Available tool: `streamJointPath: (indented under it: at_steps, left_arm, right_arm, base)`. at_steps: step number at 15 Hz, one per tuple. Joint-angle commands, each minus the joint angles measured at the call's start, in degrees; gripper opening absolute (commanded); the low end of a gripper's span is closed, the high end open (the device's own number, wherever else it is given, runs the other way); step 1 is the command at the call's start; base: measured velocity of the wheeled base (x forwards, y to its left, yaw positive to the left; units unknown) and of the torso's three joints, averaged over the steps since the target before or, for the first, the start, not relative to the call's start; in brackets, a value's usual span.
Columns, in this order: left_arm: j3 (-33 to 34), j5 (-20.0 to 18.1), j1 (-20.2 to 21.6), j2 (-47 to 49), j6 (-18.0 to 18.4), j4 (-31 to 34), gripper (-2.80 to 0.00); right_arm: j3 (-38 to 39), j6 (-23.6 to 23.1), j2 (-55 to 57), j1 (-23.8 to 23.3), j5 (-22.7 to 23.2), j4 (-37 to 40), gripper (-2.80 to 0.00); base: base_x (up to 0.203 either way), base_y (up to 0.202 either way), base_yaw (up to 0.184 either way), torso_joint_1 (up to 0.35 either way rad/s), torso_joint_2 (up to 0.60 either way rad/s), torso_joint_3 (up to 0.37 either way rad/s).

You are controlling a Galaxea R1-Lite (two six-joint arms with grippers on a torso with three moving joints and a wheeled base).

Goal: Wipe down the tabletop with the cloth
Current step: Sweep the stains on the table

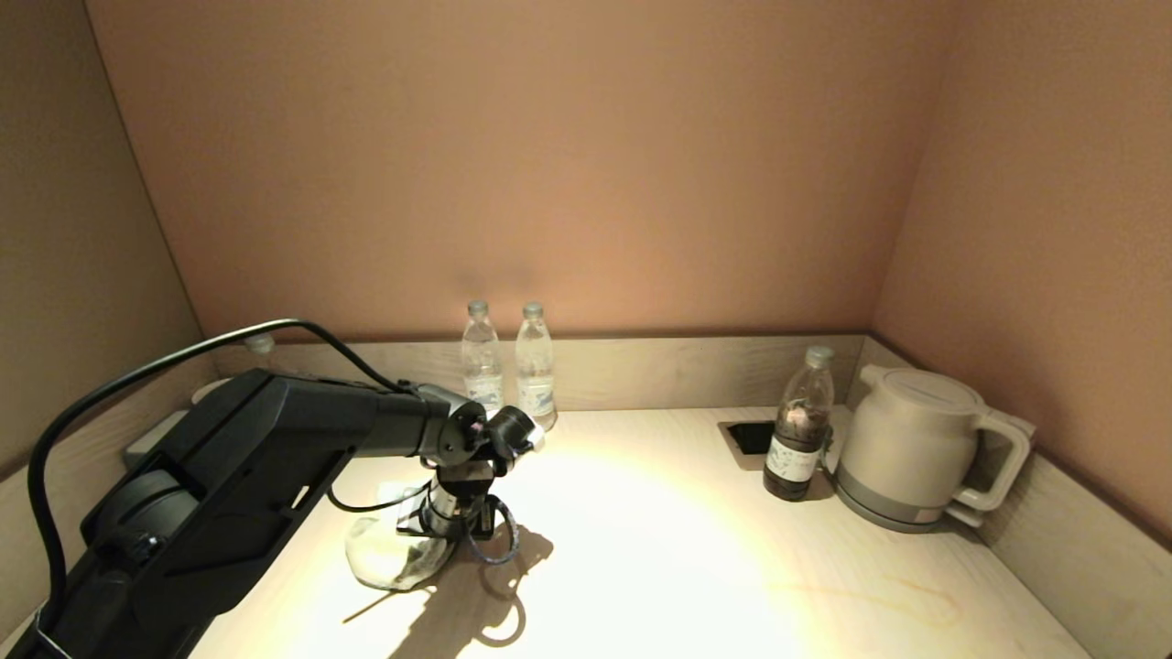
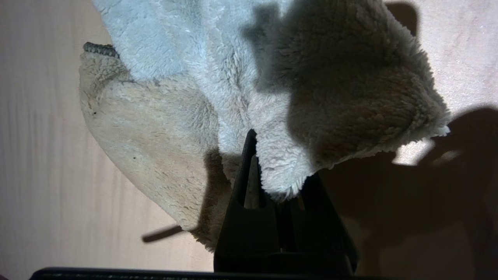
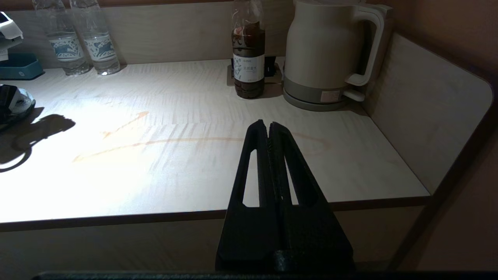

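The left pincer (image 2: 268, 163) pinches the cloth (image 2: 241, 97), which spreads beyond its tips on the tabletop (image 2: 42, 155).

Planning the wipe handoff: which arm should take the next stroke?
Left. The left gripper is shut on the cloth, low over the tabletop. The right gripper is shut, empty, parked off the table's front edge.

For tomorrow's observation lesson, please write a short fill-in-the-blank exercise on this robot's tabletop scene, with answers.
1. The left pincer is shut on the ____.
2. The right pincer, holding nothing, is ____.
3. The dark bottle stands beside the cream ____.
4. By the back rim of the tabletop stand ____ clear water bottles.

Answers: cloth; shut; kettle; two
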Motion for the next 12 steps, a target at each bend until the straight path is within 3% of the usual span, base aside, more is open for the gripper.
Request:
streamJointPath:
  at_steps: [1, 6, 8, 12]
  left_arm:
    - [-0.3, -0.4, -0.7, 1.0, 1.2, -3.6, -2.80]
    - [-0.2, -0.8, -4.5, 0.8, 3.9, -7.4, -2.80]
    - [-0.2, -1.3, -10.1, -0.3, 3.8, -6.6, -2.80]
    - [0.6, -2.5, -16.4, -2.8, -0.1, 2.3, -2.80]
  right_arm:
    - [0.0, 0.0, 0.0, 0.0, 0.0, 0.0, -2.80]
    - [0.0, 0.1, 0.0, 0.1, 0.0, 0.0, -2.80]
    - [0.0, 0.1, 0.0, 0.0, 0.0, 0.0, -2.80]
    - [0.0, 0.1, 0.0, 0.1, 0.0, 0.0, -2.80]
  base:
    - [0.000, 0.000, 0.000, 0.000, 0.00, 0.000]
    - [0.000, 0.000, 0.000, 0.000, 0.00, 0.000]
    - [0.000, 0.000, 0.000, 0.000, 0.00, 0.000]
    - [0.000, 0.000, 0.000, 0.000, 0.00, 0.000]
